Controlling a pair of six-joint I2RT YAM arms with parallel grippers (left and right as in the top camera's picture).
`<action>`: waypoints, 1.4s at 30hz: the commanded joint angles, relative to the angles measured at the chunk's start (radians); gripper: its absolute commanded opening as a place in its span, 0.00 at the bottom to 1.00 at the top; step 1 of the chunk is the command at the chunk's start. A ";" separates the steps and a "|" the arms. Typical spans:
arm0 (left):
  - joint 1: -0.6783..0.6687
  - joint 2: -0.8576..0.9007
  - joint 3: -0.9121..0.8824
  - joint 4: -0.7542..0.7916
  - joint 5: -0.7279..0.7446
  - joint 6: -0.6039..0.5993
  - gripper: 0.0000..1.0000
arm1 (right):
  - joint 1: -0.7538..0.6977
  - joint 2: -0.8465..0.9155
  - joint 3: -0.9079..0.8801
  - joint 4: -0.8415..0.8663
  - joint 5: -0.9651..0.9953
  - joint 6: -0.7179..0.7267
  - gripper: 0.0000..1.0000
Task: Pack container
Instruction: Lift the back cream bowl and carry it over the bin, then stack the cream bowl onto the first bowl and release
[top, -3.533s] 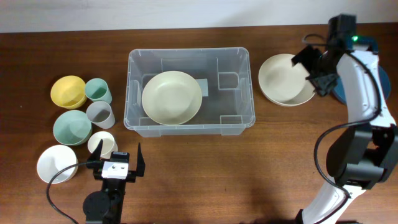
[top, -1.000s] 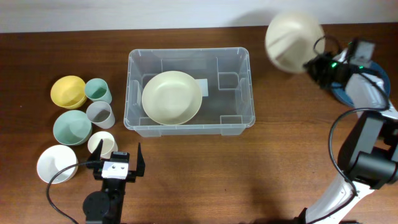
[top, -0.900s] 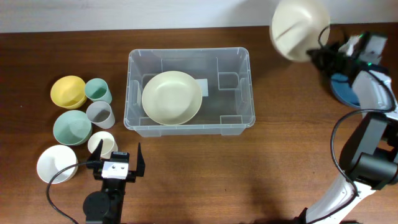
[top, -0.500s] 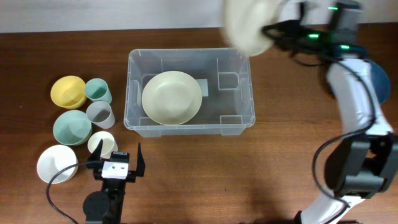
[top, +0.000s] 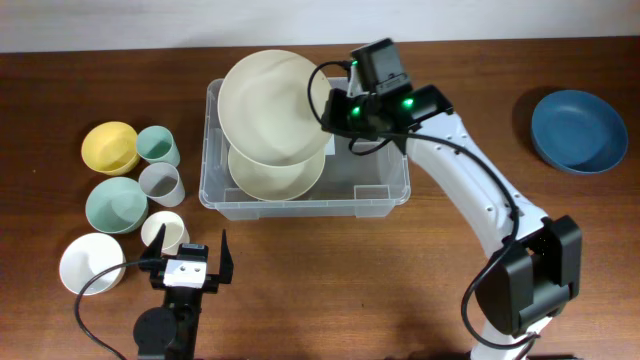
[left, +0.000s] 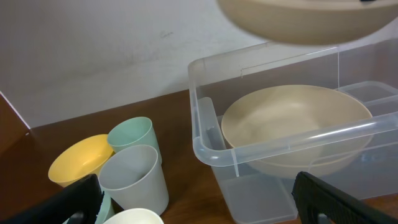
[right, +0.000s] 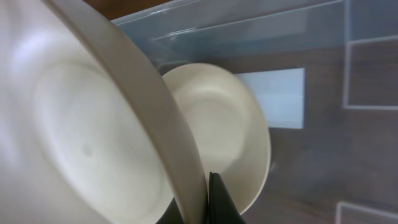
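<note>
Overhead view, left to right. A cluster of smooth matte tableware stands mouth-up on the dark wood-grain table (top: 450, 290): round white bowl (top: 92, 263), teal bowl (top: 116, 204), yellow bowl (top: 109, 147), teal cup (top: 157, 146), grey cup (top: 161, 184), cream cup (top: 165, 233).

The left gripper (top: 191, 240) is at the near edge beside them, black fingers spread wide, nothing between them.

The container (top: 300, 207) sits at table centre: clear glossy plastic, rectangular, with rounded corners and a rimmed edge. One shallow round cream plate (top: 270, 180) lies flat inside, in the left half.

A second cream plate (top: 262, 105) hangs tilted over the container's back-left corner. The right gripper (top: 333, 112) pinches its rim, jaws narrow on the edge.

The blue plate (top: 578, 130) is at the far right, well apart.

Change: a second ago the carried plate was beyond the container's right end; now it is over the container. Left arm, bowls and cups are unmoved.
</note>
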 joint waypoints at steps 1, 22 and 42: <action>0.006 -0.006 -0.006 -0.002 0.015 0.016 1.00 | 0.027 0.030 0.007 0.012 0.155 0.013 0.04; 0.006 -0.006 -0.005 -0.002 0.014 0.016 1.00 | 0.027 0.204 0.005 0.054 0.040 0.050 0.04; 0.006 -0.006 -0.005 -0.002 0.015 0.015 1.00 | 0.027 0.240 0.001 0.032 -0.087 0.072 0.20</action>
